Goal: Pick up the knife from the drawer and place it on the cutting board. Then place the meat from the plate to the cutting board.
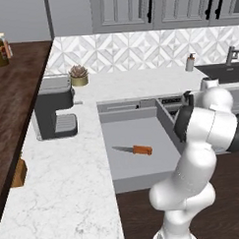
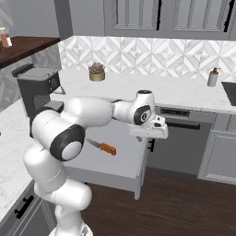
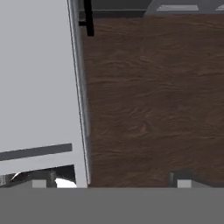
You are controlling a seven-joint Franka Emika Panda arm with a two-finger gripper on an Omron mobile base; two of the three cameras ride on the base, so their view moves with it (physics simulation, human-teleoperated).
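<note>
The wide grey drawer (image 1: 138, 170) stands pulled out from the marble counter. The knife (image 1: 135, 150), with an orange-brown handle and a short silver blade, lies flat near the middle of the drawer's bottom. In the right base view the knife (image 2: 103, 147) lies left of my gripper (image 2: 151, 134), which hangs over the right back corner of the drawer (image 2: 115, 168). In the hand view my gripper (image 3: 111, 183) is open, fingertips (image 3: 39, 183) wide apart and nothing between them, looking down past the drawer's edge (image 3: 81, 109). The cutting board, meat and plate are out of view.
A grey coffee machine (image 1: 54, 112) stands on the counter left of the drawer, a small potted succulent (image 1: 78, 75) behind it. A soap dispenser (image 1: 190, 63) and sink (image 1: 222, 70) are at the back right. The dishwasher front (image 2: 179, 138) and dark wooden floor (image 3: 153, 100) lie right of the drawer.
</note>
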